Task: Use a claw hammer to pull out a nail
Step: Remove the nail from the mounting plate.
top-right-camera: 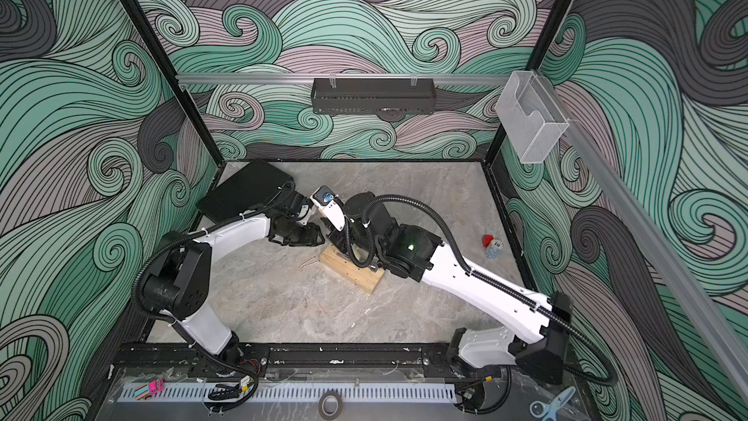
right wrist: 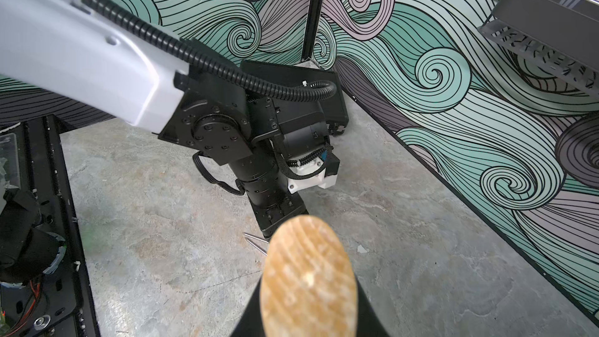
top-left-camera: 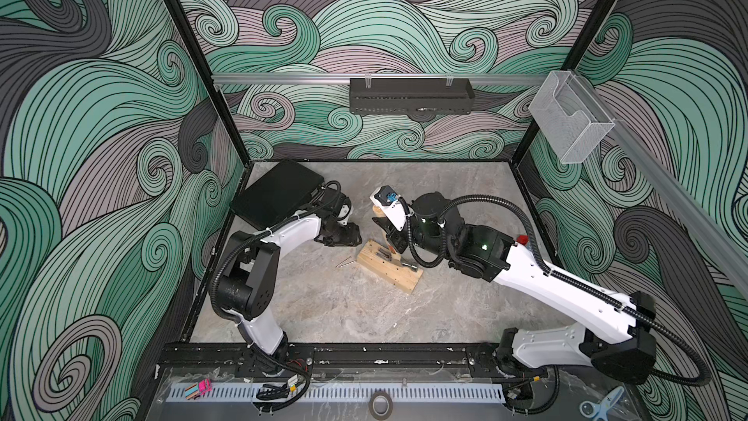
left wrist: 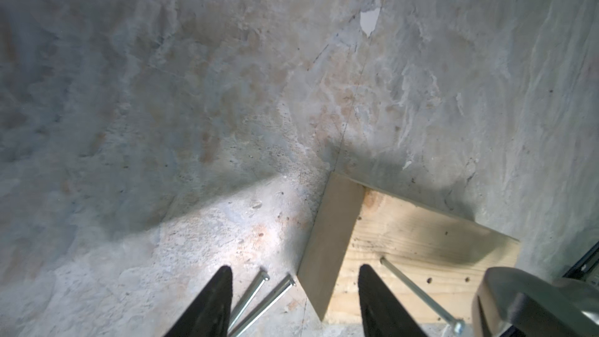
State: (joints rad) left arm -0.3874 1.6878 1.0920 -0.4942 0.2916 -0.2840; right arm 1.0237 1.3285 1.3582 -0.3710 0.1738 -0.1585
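Note:
The claw hammer point(right wrist: 308, 273) is in my right gripper point(right wrist: 308, 290), which is shut on its pale wooden handle; the rounded handle end shows at the bottom middle of the right wrist view. In both top views the right gripper point(top-left-camera: 394, 241) stands over the far end of a wooden block point(top-left-camera: 388, 266). The grey steel head point(left wrist: 534, 303) rests at the block point(left wrist: 405, 254). Beside the head a long nail point(left wrist: 418, 290) has its tip at the block's top face. My left gripper point(left wrist: 295, 273) is open just left of the block, above two loose nails point(left wrist: 259, 290) lying on the table.
A black pad point(top-left-camera: 279, 192) lies at the back left, behind the left arm. A red-capped small box point(top-right-camera: 491, 245) sits near the right wall. A black basket point(top-left-camera: 411, 95) and a clear holder point(top-left-camera: 566, 123) hang on the walls. Bare stone-patterned table point(top-left-camera: 364, 309) stretches in front of the block.

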